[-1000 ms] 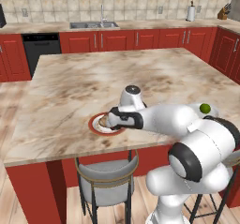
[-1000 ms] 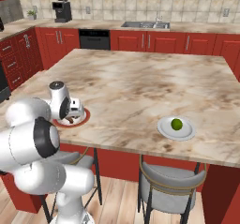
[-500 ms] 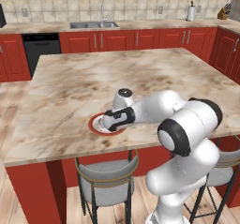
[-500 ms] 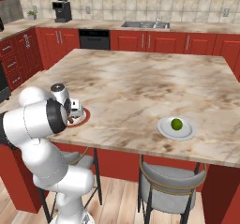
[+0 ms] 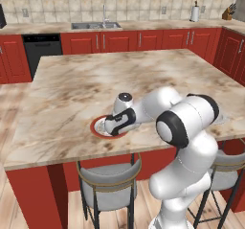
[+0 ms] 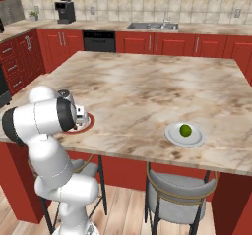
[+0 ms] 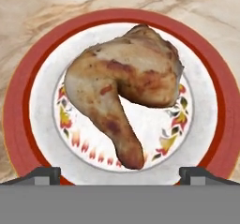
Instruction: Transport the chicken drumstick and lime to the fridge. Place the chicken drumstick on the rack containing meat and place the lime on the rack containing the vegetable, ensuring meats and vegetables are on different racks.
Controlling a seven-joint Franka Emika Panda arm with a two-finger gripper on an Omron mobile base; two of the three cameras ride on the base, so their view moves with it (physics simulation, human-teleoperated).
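Observation:
The chicken drumstick (image 7: 122,87) is golden-brown and lies on a white plate with a red rim (image 7: 18,101) near the island's front edge. My gripper (image 7: 121,175) hangs open just above it, its two tips spread wide at either side of the plate. From the left base view the hand (image 5: 115,123) sits low over the same plate (image 5: 97,128). The lime (image 6: 185,130) rests on a small white plate (image 6: 172,136) further right along the counter, far from the gripper. The fridge and its racks are out of view.
The marble island top (image 5: 119,79) stretches back from the plates. Two stools (image 5: 110,185) (image 6: 179,190) stand under its front edge. Red cabinets, a sink (image 5: 95,26) and a dishwasher (image 5: 43,51) line the back wall. My own arm (image 5: 186,122) bulks over the counter's front right.
The hand has sunk lower over the red-rimmed plate and shifted slightly left, while the elbow has folded in. The jaws stayed open. The drumstick and lime have not moved.

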